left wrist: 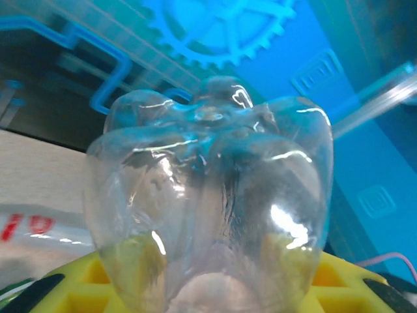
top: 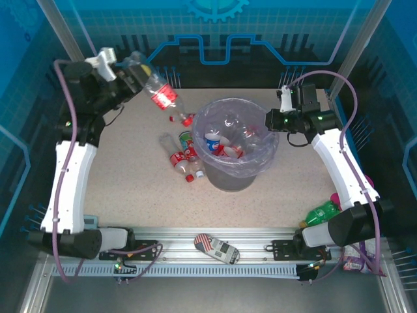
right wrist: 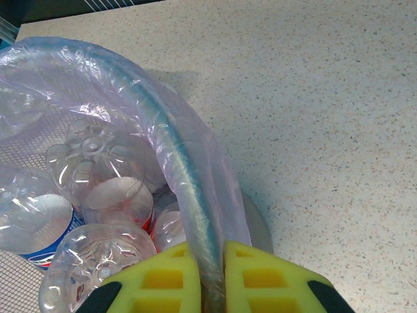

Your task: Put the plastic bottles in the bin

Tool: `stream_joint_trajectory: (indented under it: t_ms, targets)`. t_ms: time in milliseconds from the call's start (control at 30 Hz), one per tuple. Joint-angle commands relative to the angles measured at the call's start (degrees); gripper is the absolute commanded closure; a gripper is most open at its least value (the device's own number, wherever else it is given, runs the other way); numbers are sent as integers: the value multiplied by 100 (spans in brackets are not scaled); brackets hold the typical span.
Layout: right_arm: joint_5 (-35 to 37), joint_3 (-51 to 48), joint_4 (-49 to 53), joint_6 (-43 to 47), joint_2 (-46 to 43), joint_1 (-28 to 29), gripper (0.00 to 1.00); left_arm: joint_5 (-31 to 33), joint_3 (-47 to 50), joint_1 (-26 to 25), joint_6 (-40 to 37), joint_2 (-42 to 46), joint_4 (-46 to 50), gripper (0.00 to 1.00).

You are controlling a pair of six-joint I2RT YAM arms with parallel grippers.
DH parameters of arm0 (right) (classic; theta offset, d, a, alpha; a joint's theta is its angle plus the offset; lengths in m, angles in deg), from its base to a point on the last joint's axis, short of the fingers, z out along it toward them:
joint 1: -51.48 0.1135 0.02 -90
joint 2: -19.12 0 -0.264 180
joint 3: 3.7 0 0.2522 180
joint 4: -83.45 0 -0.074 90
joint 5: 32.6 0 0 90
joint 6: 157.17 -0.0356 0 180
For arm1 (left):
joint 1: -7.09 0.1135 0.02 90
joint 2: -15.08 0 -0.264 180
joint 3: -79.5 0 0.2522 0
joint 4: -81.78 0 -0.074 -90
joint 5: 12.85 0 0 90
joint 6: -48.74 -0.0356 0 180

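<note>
While your left gripper (top: 128, 70) hangs high in the upper left of the top view, it is clamped tight on a clear bottle (top: 156, 91) with a red label. It grips near the base end, and the neck slants down and right toward the bin (top: 228, 179). On the left wrist view the bottle's lobed base bulges up between the yellow pads (left wrist: 71, 293), and it looks like a firm hold.

Your right gripper (right wrist: 205, 277) is pinched shut on the bin's rim and its lavender bag (right wrist: 98, 59), on the right side of the bin in the top view, steadying it. The bin sits mid-frame with several bottles already inside. A cluster of loose bottles (top: 182, 160) lies on the table (top: 130, 189) just left of it.

Now the carry. Swing the held bottle right until its neck is well inside the rim, over the open mouth, before you let go. It's long and tilted, so release low, since a drop at the edge could glance off the bag. Hold the right-hand pinch steady so the bin doesn't skate.
</note>
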Motion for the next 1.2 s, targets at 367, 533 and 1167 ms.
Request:
stream_joint_trajectory:
  t_ms: [367, 533, 1167]
  targets:
    - [24, 241, 120, -119, 108, 321, 97, -1203, -1651, -2051, -1420, -2039, -800, 100]
    - [24, 248, 113, -102, 109, 334, 97, -1299, -1661, -2473, -2116, -2305, -447, 100]
    - [72, 295, 66, -57, 169, 319, 97, -1610, -383, -2997, -3164, -2587, -640, 100]
